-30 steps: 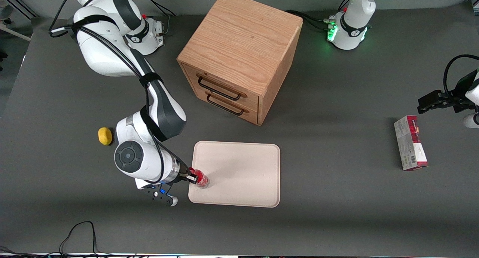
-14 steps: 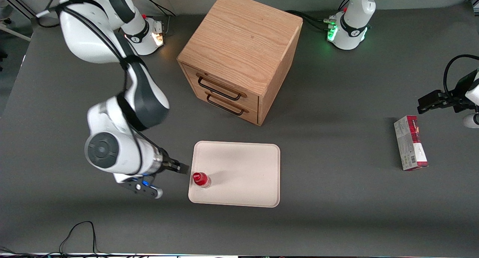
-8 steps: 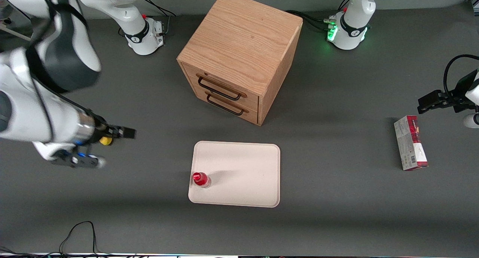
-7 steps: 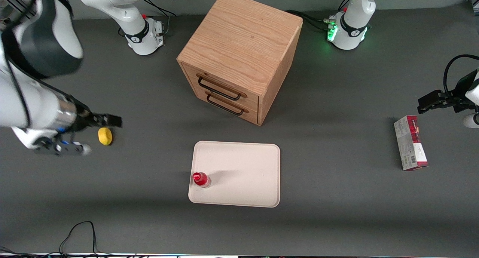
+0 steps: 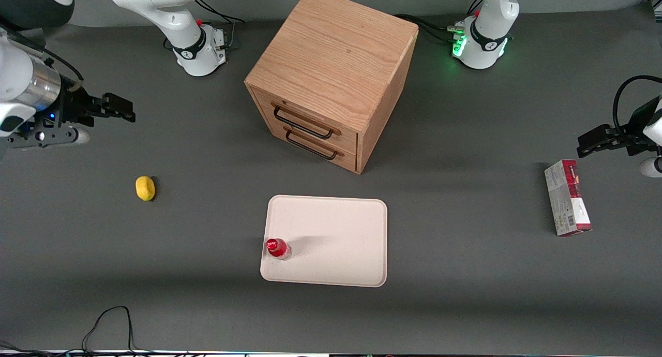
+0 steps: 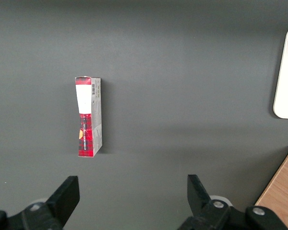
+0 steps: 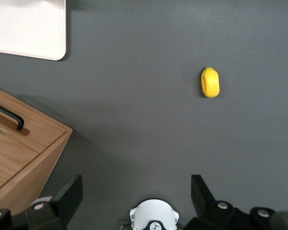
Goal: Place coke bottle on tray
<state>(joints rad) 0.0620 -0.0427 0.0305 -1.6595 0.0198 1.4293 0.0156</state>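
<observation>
The coke bottle point(image 5: 277, 248) stands upright on the tray point(image 5: 336, 243) (near one corner); the gripper point(image 5: 121, 107), fingers apart and empty, hangs well away, so nothing seems left.

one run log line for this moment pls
coke bottle: upright on tray, near its edge | gripper: open, empty, raised at working arm's end | yellow lump: on table

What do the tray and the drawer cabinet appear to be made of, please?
The tray, with the coke bottle standing on it, looks like matte cream-pink plastic or composite: even colour, rounded moulded rim, no gloss. The drawer cabinet looks like oak-type wood or veneer, showing clear grain, with dark, probably metal, handles. The gripper is open, high above the table toward the working arm's end.
</observation>
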